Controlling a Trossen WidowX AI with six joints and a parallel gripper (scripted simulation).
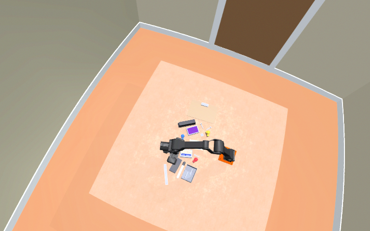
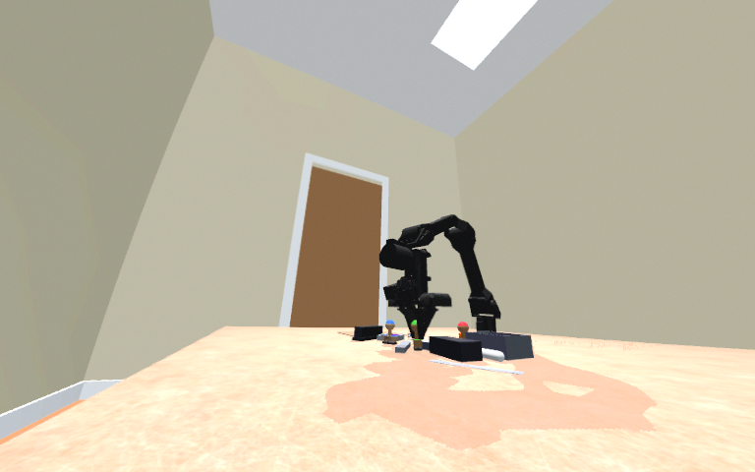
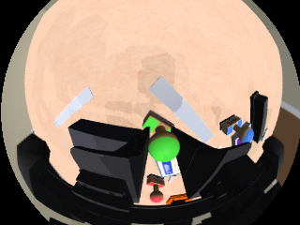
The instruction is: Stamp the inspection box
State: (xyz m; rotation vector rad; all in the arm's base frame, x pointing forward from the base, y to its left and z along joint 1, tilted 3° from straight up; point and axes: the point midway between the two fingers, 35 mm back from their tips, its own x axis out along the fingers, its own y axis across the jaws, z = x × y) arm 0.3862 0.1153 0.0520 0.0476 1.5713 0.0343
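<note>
One stamp in the gripper (image 1: 173, 155) (image 2: 418, 335) (image 3: 164, 144): the fingers are narrowed and gripping the green-knobbed stamp (image 2: 414, 323) (image 3: 164, 149). Looks upright, base at or close to the counter (image 1: 231, 190) (image 2: 222, 423) (image 3: 141, 37). Probably the PASS one; can't read the face.

Just beside the gripper, toward the arm's base: a blue-and-white block (image 1: 186, 154) (image 3: 168, 169), with the red-knobbed stamp (image 1: 195, 160) (image 2: 462, 324) (image 3: 157, 196) beyond it. On the other side, the blue-knobbed stamp (image 1: 182, 135) (image 2: 389, 323) (image 3: 247, 134), then the purple pad (image 1: 192, 130) (image 2: 400, 337) (image 3: 242, 140), my guess for the ink. Can't make out the inspection box.

Step in hand is the grasp, so early days. Confirm the grip is firm and centred on the handle, then lift straight up, no twist. Get the base well above the blue knob before traversing, or it'll clip. Keep the face level; any tilt in the fingers means patchy ink and a smeared print. Note the face orientation now, so the print lands square later.
</note>
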